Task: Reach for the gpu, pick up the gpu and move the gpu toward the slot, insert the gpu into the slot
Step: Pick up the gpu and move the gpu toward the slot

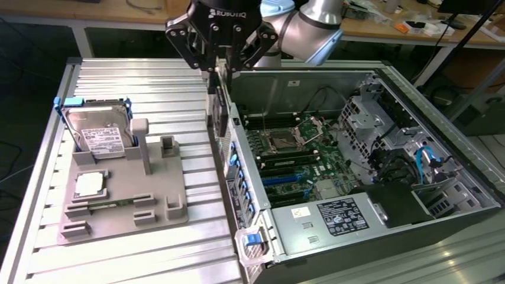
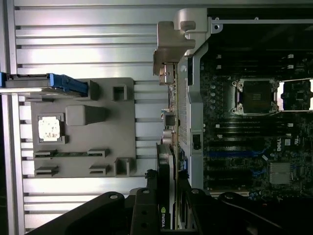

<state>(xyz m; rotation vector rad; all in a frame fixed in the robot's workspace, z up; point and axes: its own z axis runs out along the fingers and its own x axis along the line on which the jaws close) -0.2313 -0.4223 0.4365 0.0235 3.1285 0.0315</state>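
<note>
The claw [image 1: 222, 66] is clamped partway shut on the gpu [image 1: 219, 103], a thin flat dark card hanging upright and edge-on at the case [image 1: 308, 89] wall on the exterior view's left, NVIDIA mark on its edge. The slot [image 1: 285, 177], a narrow bright-blue plastic strip on the green motherboard [image 1: 316, 177], lies apart from the card with open room above. Ribbed metal tabletop [image 1: 142, 83]; grey moulded fixture [image 1: 126, 201] carries the silver hard drive [image 1: 99, 135], well clear.

From where I stand, ROBOTIQ is printed in white on the end effector [image 1: 219, 66]. The gpu [image 2: 164, 178] carries a small NVIDIA logo. White labels on the hard drive [image 1: 99, 133] and power supply [image 1: 341, 216] are too small to read.
</note>
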